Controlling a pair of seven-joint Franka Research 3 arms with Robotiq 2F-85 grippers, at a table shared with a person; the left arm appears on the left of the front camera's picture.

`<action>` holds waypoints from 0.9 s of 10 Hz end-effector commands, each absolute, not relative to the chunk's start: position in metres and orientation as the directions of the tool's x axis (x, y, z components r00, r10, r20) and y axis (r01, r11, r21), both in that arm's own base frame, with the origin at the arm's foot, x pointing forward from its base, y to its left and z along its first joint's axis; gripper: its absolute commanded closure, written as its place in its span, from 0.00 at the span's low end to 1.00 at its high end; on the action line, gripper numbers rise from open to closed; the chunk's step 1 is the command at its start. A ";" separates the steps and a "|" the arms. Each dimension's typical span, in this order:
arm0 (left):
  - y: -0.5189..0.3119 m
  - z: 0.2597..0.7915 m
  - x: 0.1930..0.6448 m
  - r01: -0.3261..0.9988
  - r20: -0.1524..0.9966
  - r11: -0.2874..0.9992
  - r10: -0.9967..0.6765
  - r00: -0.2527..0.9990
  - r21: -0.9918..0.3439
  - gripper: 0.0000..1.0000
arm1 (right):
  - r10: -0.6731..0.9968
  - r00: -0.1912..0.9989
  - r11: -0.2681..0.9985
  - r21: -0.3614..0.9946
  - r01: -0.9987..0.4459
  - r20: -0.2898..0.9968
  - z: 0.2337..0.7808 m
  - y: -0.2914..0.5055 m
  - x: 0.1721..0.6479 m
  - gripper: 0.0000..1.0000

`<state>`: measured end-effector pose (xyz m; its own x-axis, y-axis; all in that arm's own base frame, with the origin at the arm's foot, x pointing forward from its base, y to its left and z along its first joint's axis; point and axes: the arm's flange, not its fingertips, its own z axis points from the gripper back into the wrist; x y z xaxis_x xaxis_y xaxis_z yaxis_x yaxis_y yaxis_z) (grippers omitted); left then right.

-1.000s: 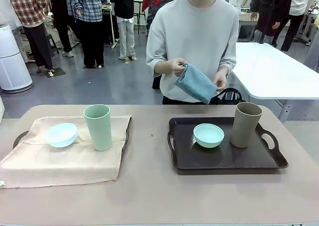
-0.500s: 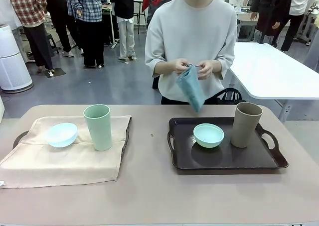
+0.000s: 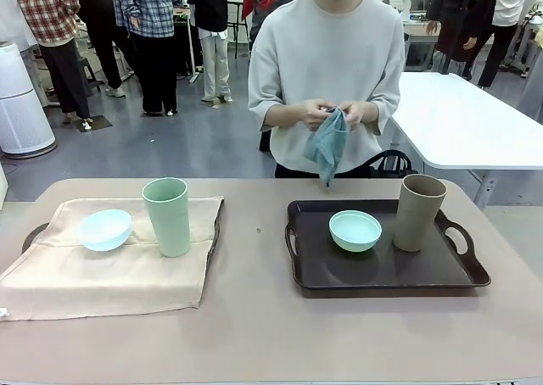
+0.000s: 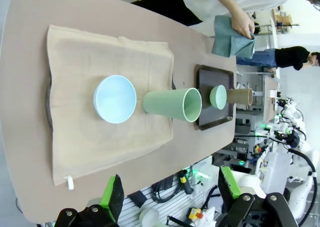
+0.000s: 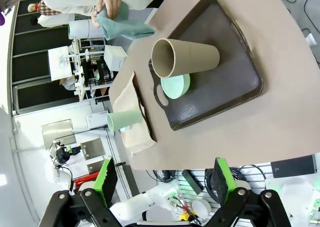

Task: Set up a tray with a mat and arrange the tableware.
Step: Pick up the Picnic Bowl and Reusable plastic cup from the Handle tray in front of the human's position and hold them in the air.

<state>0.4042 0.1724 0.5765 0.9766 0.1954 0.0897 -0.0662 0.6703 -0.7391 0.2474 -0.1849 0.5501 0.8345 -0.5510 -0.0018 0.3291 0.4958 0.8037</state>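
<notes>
On the left, a beige mat (image 3: 110,275) covers a dark tray whose rim (image 3: 215,225) shows at its right side. On the mat stand a pale blue bowl (image 3: 106,229) and a light green cup (image 3: 167,216). The bare dark brown tray (image 3: 382,270) on the right holds a mint green bowl (image 3: 355,231) and a tan-brown cup (image 3: 419,213). Across the table a person holds a blue-teal cloth (image 3: 329,143) hanging from both hands. My left gripper (image 4: 170,194) is open, held high, short of the table's near edge. My right gripper (image 5: 165,179) is open, held high, short of the table's near edge.
The tan table (image 3: 254,334) has a bare strip between the two trays and along the near edge. A white table (image 3: 475,122) stands behind at the right, and other people stand farther back.
The person has brought both hands together at chest height, and the cloth, folded and held slanting before, now hangs down from them. The bowls, cups and trays have not moved.
</notes>
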 end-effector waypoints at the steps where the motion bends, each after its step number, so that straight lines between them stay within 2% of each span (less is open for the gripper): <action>1: 0.174 0.578 0.405 -0.065 0.097 0.668 0.203 0.974 -0.741 0.00 | -0.539 0.842 0.486 0.818 0.308 0.004 0.549 -0.185 0.248 0.00; 2: 0.172 0.576 0.404 -0.066 0.090 0.670 0.195 0.977 -0.739 0.00 | -0.551 0.835 0.496 0.804 0.329 -0.002 0.550 -0.185 0.247 0.00; 4: 0.118 0.607 0.422 0.042 0.142 0.811 0.051 0.989 -0.583 0.00 | -0.435 0.892 0.651 0.726 0.220 0.120 0.570 -0.167 0.260 0.00; 5: 0.080 0.615 0.437 0.096 0.134 0.876 -0.037 0.990 -0.473 0.00 | -0.466 0.862 0.739 0.623 0.255 0.200 0.575 -0.151 0.279 0.00; 7: 0.022 0.618 0.460 0.133 0.069 0.924 -0.116 0.991 -0.358 0.00 | -0.398 0.895 0.823 0.509 0.253 0.199 0.573 -0.115 0.306 0.00; 9: -0.046 0.614 0.469 0.227 0.053 0.943 -0.220 0.974 -0.242 0.00 | -0.237 0.932 0.929 0.346 0.135 0.274 0.566 -0.082 0.324 0.00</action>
<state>0.4612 -0.0372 0.6140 0.9793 -0.1939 0.0583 0.2023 0.9261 -0.3183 0.3165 -0.0864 0.5771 0.9239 -0.2940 0.2450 0.1689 0.8877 0.4282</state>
